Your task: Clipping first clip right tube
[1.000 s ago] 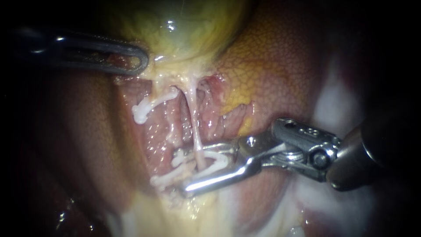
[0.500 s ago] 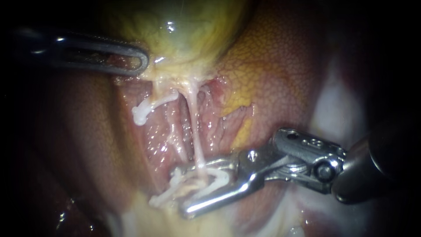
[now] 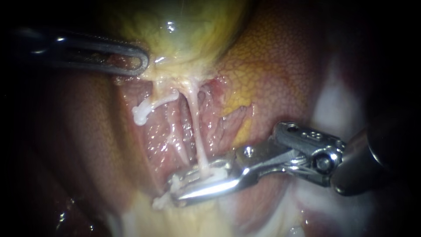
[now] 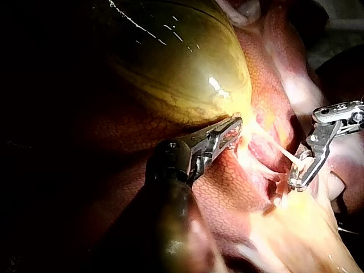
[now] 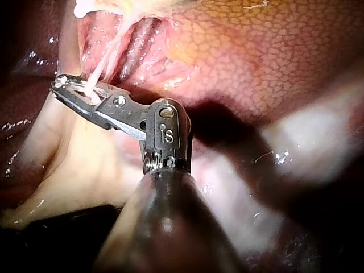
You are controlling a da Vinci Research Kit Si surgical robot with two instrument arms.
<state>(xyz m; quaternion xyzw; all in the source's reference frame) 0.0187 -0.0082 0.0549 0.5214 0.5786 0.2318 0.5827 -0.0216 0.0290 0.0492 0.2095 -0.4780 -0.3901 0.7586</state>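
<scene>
The yellow-green gallbladder [image 3: 184, 26] [image 4: 170, 68] hangs over the red liver [image 3: 280, 70]. My left instrument [image 3: 136, 61] [image 4: 230, 133] is shut on the gallbladder's lower edge and holds it up. From that edge a thin pale tube [image 3: 195, 127] [image 5: 102, 68], the right one, runs down, stretched taut. My right instrument [image 3: 197, 181] [image 4: 301, 170] [image 5: 77, 94] has its metal jaws pressed together on a white clip [image 3: 209, 174] that sits around this tube's lower end.
A second white clip with a knobbed end [image 3: 142, 114] lies to the left of the taut tube. Raw pink tissue [image 3: 175, 131] lines the bed between them. Pale fatty tissue [image 3: 193, 219] lies below the jaws. The liver [image 5: 273, 51] borders the right instrument's wrist.
The right instrument's jaws have gone from wide open around the tube to pressed together, flattening the white clip on it. The left instrument has held still.
</scene>
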